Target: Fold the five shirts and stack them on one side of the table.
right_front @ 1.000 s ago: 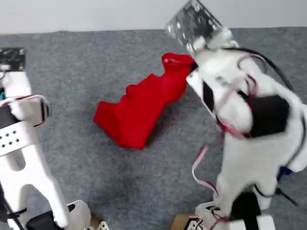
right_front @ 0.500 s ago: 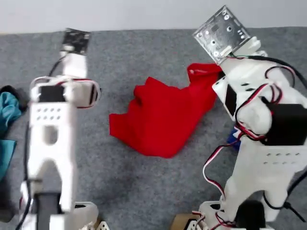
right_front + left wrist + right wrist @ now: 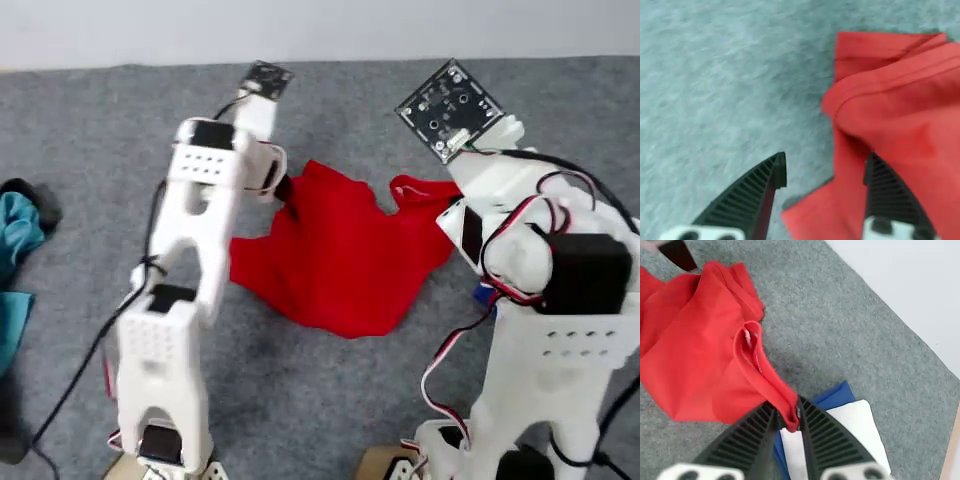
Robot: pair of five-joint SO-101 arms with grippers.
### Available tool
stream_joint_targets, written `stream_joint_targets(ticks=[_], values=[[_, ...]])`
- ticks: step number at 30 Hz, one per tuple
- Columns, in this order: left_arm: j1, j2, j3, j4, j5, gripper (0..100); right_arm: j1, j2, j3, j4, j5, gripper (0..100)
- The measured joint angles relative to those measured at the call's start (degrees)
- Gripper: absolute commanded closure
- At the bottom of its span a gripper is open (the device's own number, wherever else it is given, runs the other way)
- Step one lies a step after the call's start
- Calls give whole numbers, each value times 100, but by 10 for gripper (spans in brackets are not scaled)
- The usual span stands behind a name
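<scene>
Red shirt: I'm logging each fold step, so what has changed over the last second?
The left gripper swung in from the left side of the table and now hangs open at the edge of the red shirt. The right gripper drew its pinched fold rightward, and the shirt shifted right and spread wider. Unchanged: the right gripper stays shut on the shirt.

White plastic arms (image 3: pixel 190 300) carry black motors (image 3: pixel 585 265), red-and-black cables (image 3: pixel 432 362) and ribbed black fingers (image 3: pixel 755 192).

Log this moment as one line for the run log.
red shirt: crumpled on table | left gripper: open at shirt edge | right gripper: shut on shirt fold | teal cloth: lying apart
</scene>
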Motion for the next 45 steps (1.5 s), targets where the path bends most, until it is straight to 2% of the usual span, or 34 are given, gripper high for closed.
stream_joint_targets(ticks=[8, 12, 18, 25, 31, 35, 45], values=[[141, 1943, -3042, 703, -9, 750, 18, -18, 0, 0, 0, 988], [246, 2549, -4053, 914, -9, 750, 18, -18, 0, 0, 0, 988], [466, 3015, -4466, 923, 79, 789, 18, -18, 0, 0, 0, 989], [695, 3253, -4475, 1055, -132, 998, 18, -18, 0, 0, 0, 989], [695, 3253, -4941, 1679, -484, 996, 18, -18, 0, 0, 0, 989], [484, 2787, -5327, 1820, -273, 996, 18, -44, 9, -18, 0, 989], [105, -536, -5354, 1855, 149, 996, 18, -387, 9, -1011, 0, 989]])
